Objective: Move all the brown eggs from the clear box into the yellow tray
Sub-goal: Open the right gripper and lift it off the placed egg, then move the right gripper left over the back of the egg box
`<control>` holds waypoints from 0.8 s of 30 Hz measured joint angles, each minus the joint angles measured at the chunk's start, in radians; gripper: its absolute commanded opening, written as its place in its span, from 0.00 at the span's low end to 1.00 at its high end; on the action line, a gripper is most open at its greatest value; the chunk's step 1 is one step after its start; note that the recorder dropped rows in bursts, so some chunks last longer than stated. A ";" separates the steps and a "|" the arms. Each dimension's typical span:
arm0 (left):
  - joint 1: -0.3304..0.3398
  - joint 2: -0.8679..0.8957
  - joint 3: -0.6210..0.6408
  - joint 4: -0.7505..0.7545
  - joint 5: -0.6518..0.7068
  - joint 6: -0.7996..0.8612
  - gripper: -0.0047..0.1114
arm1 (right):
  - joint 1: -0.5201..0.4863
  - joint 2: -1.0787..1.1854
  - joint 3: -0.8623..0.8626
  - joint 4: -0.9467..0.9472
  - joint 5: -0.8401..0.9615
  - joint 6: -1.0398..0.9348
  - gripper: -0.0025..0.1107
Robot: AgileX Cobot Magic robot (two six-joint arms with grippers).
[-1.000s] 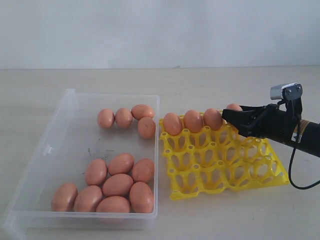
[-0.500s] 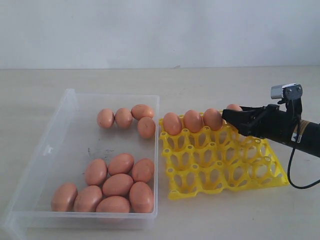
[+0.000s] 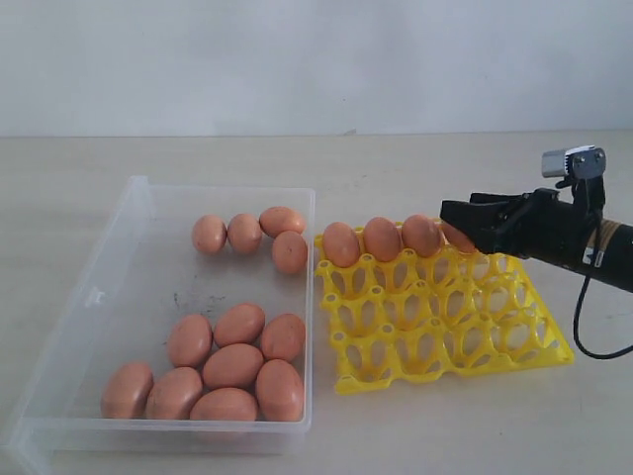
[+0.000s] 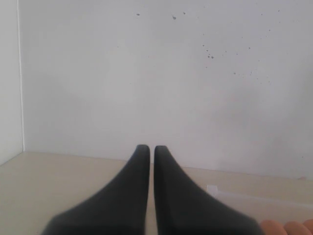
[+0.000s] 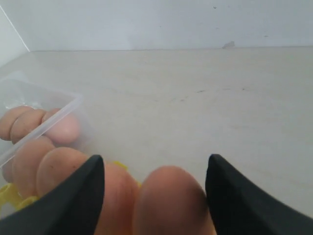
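At the far right corner of the yellow tray (image 3: 445, 361), my right gripper (image 3: 447, 218) hangs with its jaws spread wide on either side of a brown egg (image 5: 168, 200) seated in the last cup of the back row. Neither finger presses on it, so I am holding nothing. Three more eggs (image 3: 382, 238) fill the rest of that row, and the other three rows are bare.

My left gripper (image 4: 148, 149), unseen in the exterior view, has its fingers drawn nearly together with nothing between them.

Twelve eggs lie in the clear box (image 3: 148, 287): four in a loose cluster at its far end and eight crowded at the near end, several touching.

I judge each one light, rigid and brittle, with a smooth matte shell that rolls freely and could squirt out of a hard pinch. The best hold is across the widest part of the belly, fingers on opposite sides, squeezing only enough to lift. In the crowded group I would begin with an outer egg, where my fingers have room without nudging its neighbours.
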 measured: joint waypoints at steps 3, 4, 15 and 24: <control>0.000 0.000 0.000 0.000 0.000 0.000 0.07 | 0.000 -0.023 0.000 -0.012 0.019 0.005 0.47; 0.000 0.000 0.000 0.000 0.000 0.000 0.07 | 0.000 -0.039 0.000 -0.016 0.052 0.008 0.42; 0.000 0.000 0.000 0.000 0.000 0.000 0.07 | -0.002 -0.249 0.002 -0.171 0.135 0.134 0.02; 0.000 0.000 0.000 0.000 0.000 0.000 0.07 | 0.285 -0.431 -0.028 -0.209 0.400 0.155 0.02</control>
